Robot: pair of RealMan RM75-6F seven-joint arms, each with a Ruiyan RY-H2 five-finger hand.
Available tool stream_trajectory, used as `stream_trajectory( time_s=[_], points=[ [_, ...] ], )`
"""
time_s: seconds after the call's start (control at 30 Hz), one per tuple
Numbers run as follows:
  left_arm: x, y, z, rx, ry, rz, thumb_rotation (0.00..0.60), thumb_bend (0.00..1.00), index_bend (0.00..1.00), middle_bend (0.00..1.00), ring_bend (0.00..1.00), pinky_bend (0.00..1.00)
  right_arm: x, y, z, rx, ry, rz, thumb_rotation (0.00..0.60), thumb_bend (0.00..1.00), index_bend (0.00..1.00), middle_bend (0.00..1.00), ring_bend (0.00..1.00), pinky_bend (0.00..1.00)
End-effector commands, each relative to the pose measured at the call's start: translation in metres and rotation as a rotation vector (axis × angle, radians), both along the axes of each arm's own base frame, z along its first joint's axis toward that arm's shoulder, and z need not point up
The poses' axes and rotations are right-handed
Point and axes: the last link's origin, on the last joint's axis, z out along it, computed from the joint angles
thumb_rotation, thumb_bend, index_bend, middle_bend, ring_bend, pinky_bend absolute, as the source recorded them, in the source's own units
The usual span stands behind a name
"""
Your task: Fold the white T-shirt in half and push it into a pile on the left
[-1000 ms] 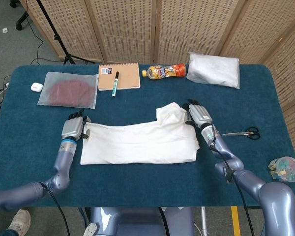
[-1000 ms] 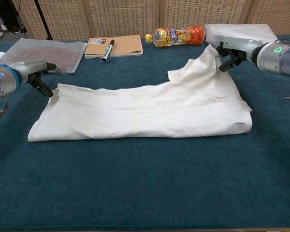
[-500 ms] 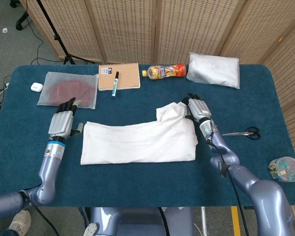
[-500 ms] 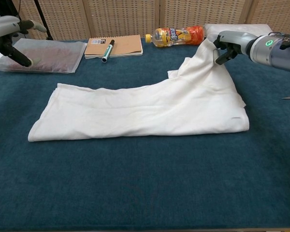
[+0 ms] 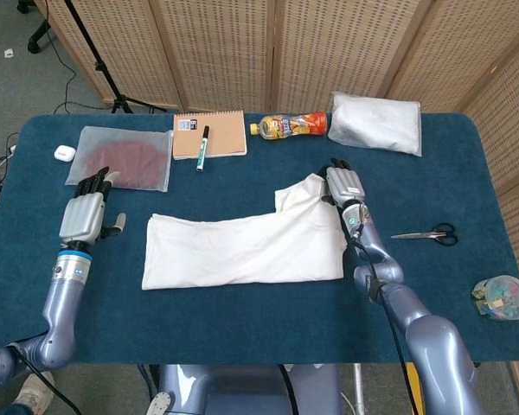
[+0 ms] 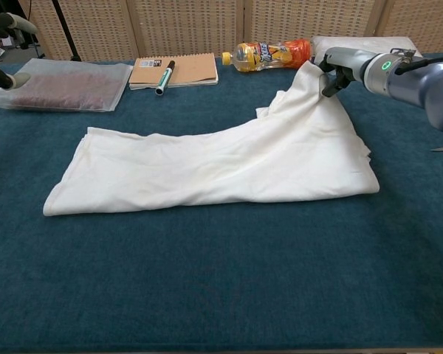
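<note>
White T-shirt lies folded as a long band across the middle of the blue table. At the left of the frame, the left hand hovers apart from the cloth with its fingers spread, holding nothing. At the shirt's right end, the right hand pinches the raised corner of the fabric, lifting it above the table.

Glossy blue-grey arms carry silver-backed hands, left hand and right hand, with black fingers.
</note>
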Motion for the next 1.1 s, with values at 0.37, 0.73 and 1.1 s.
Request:
stream_trajectory(
  time_s=[0.37,0.73,1.1],
  points=[
    [-0.009,0.002,0.008,0.012,-0.015,0.018,0.600,0.43,0.00,0.00,0.00,0.00,0.010,-0.002,-0.016,0.029,0.063,-0.013,0.600,0.00,0.00,0.00,0.00,0.01],
    [-0.015,-0.002,0.014,0.028,-0.016,0.005,0.600,0.43,0.00,0.00,0.00,0.00,0.030,-0.003,0.021,-0.224,-0.011,0.176,0.600,0.00,0.00,0.00,0.00,0.00],
    [-0.033,-0.016,0.010,-0.037,0.064,-0.029,0.600,0.43,0.00,0.00,0.00,0.00,-0.011,0.081,0.086,-0.262,-0.026,0.373,0.600,0.00,0.00,0.00,0.00,0.00]
  ],
)
